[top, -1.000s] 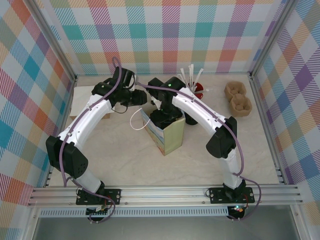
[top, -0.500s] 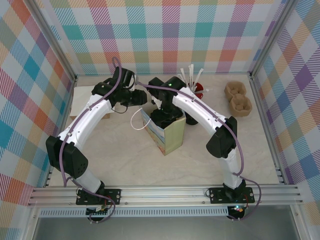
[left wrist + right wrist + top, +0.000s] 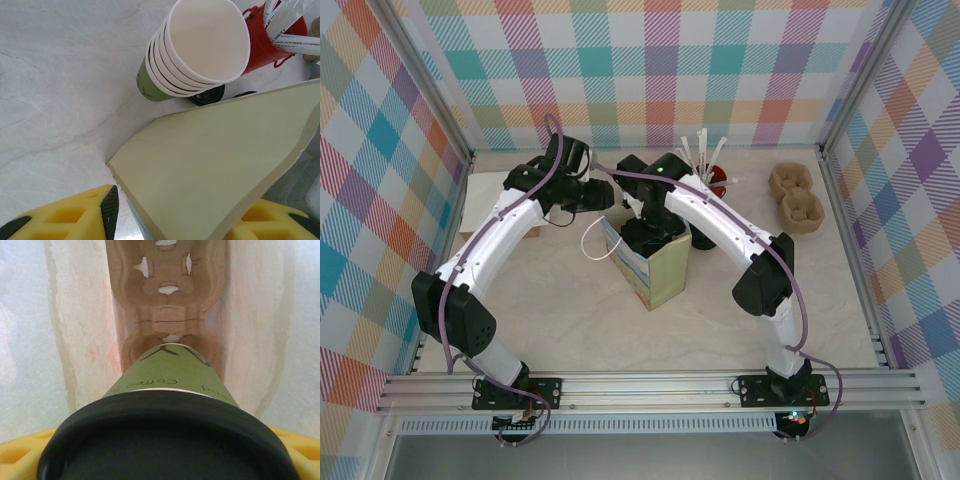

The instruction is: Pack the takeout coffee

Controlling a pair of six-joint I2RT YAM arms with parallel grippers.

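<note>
The takeout coffee (image 3: 172,372), a pale green paper cup with a black lid (image 3: 165,440), is held upright inside the paper bag (image 3: 655,270). My right gripper (image 3: 165,455) is shut on it just under the lid, yellow fingers (image 3: 25,452) showing on both sides. The cup's base sits at the near pocket of a brown pulp tray (image 3: 167,270) on the bag's floor. From above, my right gripper (image 3: 655,228) reaches down into the bag's mouth. My left gripper (image 3: 170,220) is open at the bag's back rim, with the bag's pale wall (image 3: 215,165) between its fingers.
A stack of lidless green cups (image 3: 195,50) stands behind the bag, with a black lid (image 3: 207,95) at its foot and the red cup of white sticks (image 3: 270,40) beside it. Spare pulp trays (image 3: 795,197) lie at the back right. A beige block (image 3: 480,192) sits back left.
</note>
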